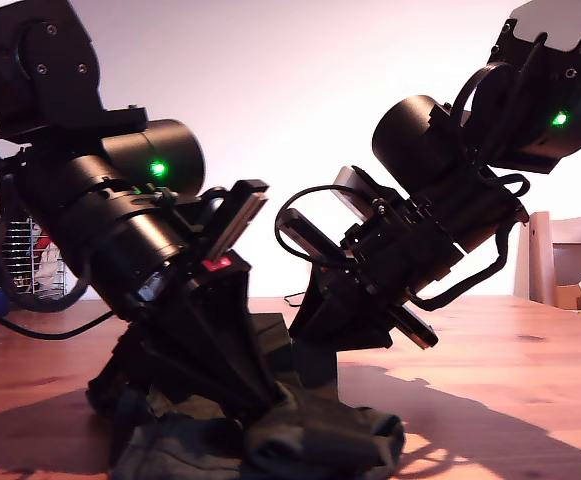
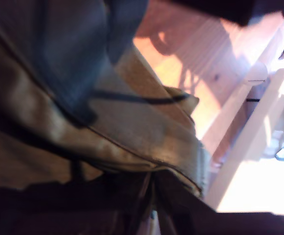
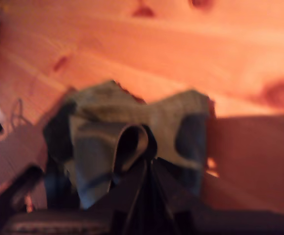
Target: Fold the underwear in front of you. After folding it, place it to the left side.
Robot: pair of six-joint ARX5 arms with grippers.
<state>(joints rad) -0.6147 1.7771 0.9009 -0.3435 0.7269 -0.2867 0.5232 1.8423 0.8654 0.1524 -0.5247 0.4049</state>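
Two black robot arms bend low over a wooden desk (image 1: 510, 370), their ends meeting at a dark olive-green underwear (image 1: 300, 440) bunched into a rumpled heap near the desk's front edge, toward the exterior view's left.

My second hand (image 3: 149, 159) is clamped on the underwear: in the second wrist view its dark fingers (image 3: 137, 196) come together in a narrow wedge with a rolled lip of the cloth pinched at their tips. The garment spreads beyond them in two uneven lobes, lying on bare wood marked with reddish knots.

My first hand (image 2: 151, 196) is pressed so near the cloth that the first wrist view is filled with folds of olive fabric, a stitched hem crossing the frame and a darker band above it. Two dark fingers (image 2: 132, 205) converge on a pleat of the cloth and appear to grip it, though the view is dim and blurred there. A strip of sunlit desk and the desk's far edge show past the fabric.

In the exterior view the heap lies beneath both arms, its folds hiding the fingertips, and which arm is which cannot be told. Green indicator lights (image 1: 157, 168) glow on the arms. A wire rack (image 1: 30, 262) stands beyond the desk at the exterior view's left, and a wooden chair back (image 1: 560, 260) rises at its right.
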